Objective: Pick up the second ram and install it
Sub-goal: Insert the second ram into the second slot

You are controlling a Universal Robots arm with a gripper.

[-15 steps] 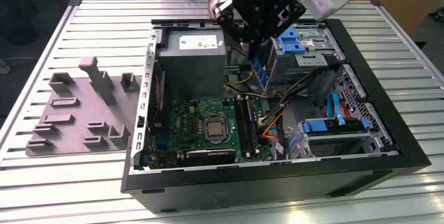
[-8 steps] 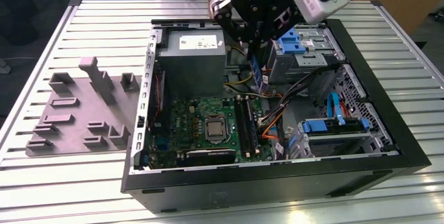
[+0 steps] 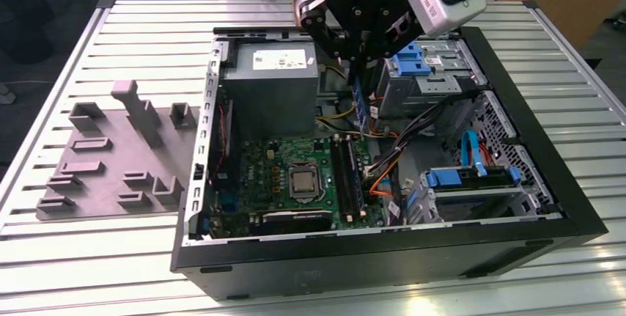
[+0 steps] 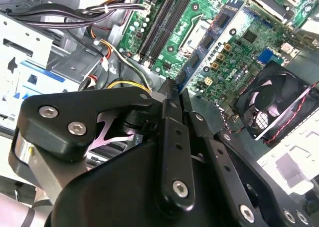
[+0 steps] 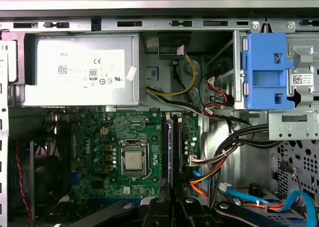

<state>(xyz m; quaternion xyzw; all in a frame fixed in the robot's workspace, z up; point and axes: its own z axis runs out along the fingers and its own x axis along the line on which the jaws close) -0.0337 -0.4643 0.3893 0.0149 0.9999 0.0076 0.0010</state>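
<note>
Black case (image 3: 391, 257): an open computer tower is laid on its side on the slatted metal bench (image 3: 98, 257), its dark front wall lying nearest at the bottom of the exterior view.
Grey tray (image 3: 108, 169): a moulded holder is seen on the bench at the exterior view's left, just beside the case.
Green motherboard (image 3: 264, 177): it is laid flat in the lower middle of the case, with a silver chip (image 3: 304, 182) at its centre.
Memory slots (image 3: 344, 173): long black slots are set just to the exterior view's right of the chip.
Blue bracket (image 3: 470, 178): it is mounted on a drive cage at the upper right of the case.
Second ram (image 3: 359, 107): it is held upright, edge-on, above the case floor, beyond the far end of the slots and apart from the board; in the second wrist view it (image 4: 212, 37) is seen reaching away from the fingertips.
Gripper (image 3: 360, 74): the fingers (image 4: 172, 132) are clenched on the ram's upper end.
Power supply (image 3: 269, 85): a grey box is seated at the upper left of the case, beside the ram.
</note>
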